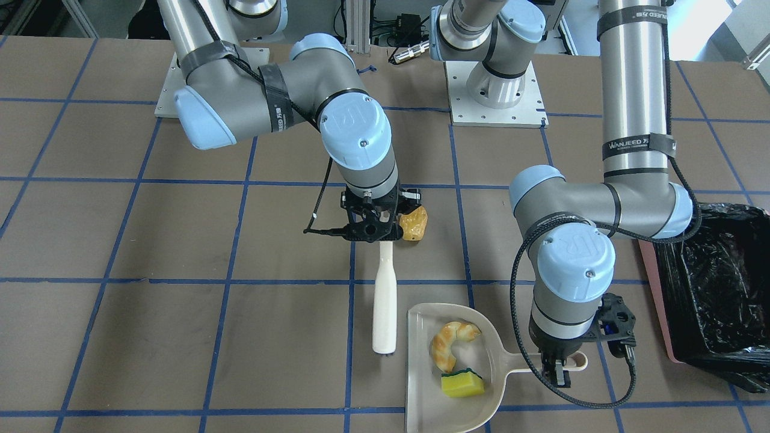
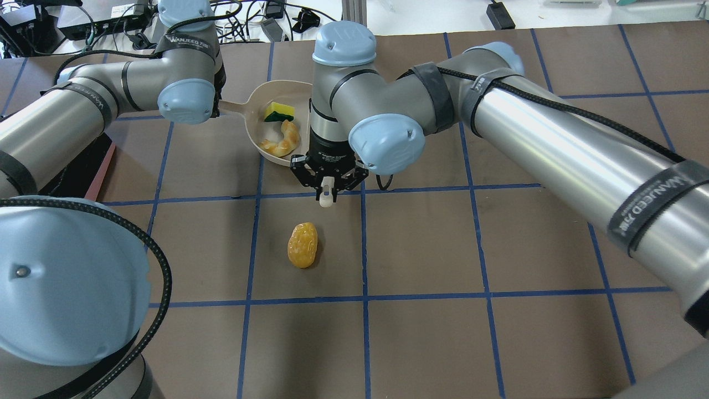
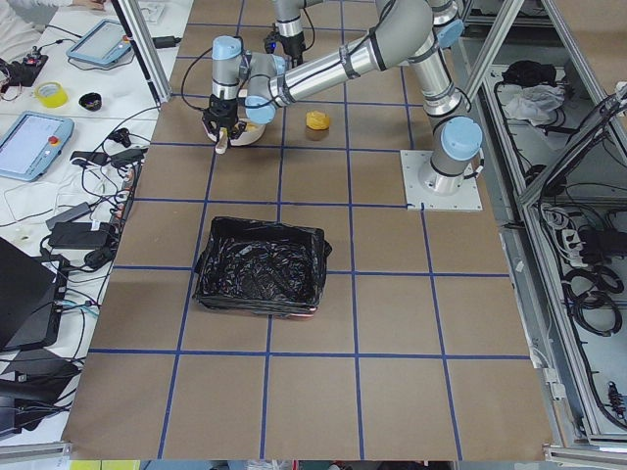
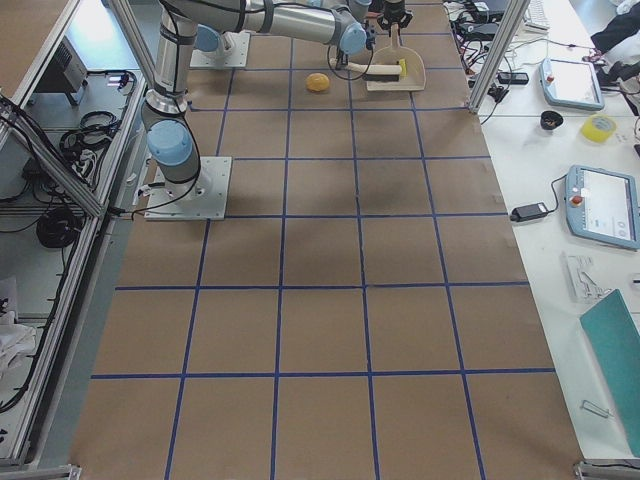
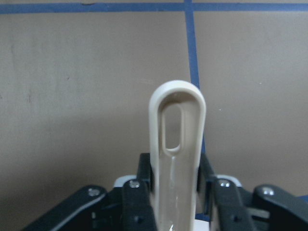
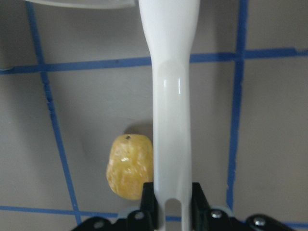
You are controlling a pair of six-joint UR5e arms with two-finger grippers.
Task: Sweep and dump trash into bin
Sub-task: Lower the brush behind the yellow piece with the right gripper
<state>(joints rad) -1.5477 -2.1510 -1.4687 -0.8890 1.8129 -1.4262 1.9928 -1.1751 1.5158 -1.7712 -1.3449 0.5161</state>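
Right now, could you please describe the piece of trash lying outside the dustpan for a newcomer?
From the beige dustpan, follow the brush to the right gripper holding it. Beside that gripper, on the table, lies a golden-brown lumpy bun. Unlike the croissant and sponge, it sits outside the pan.

worktop (image 1: 120,240): brown, divided into squares by blue tape.
dustpan (image 1: 475,409): beige, held by its handle in the left gripper.
brush (image 1: 384,300): beige, free end placed near the dustpan's mouth.
tablets (image 3: 34,145): two, laid on a white side bench (image 3: 29,211) beside cables (image 3: 108,162).
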